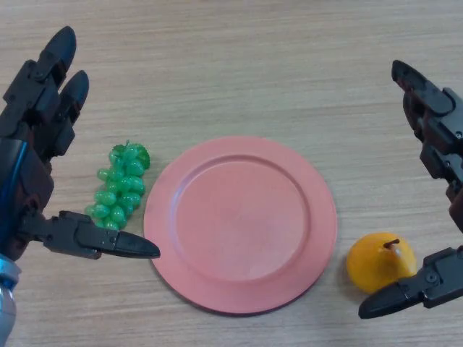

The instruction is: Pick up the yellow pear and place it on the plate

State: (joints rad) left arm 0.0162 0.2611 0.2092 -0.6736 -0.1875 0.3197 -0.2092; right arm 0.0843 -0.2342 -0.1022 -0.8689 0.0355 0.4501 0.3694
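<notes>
Pear (380, 262) just beside plate (241, 223) rim, clear of spread right hand (443, 144); left hand (32, 144) spread.

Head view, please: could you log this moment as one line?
pear: on table, right of plate | plate: empty | right hand: open above table | left hand: open
</notes>
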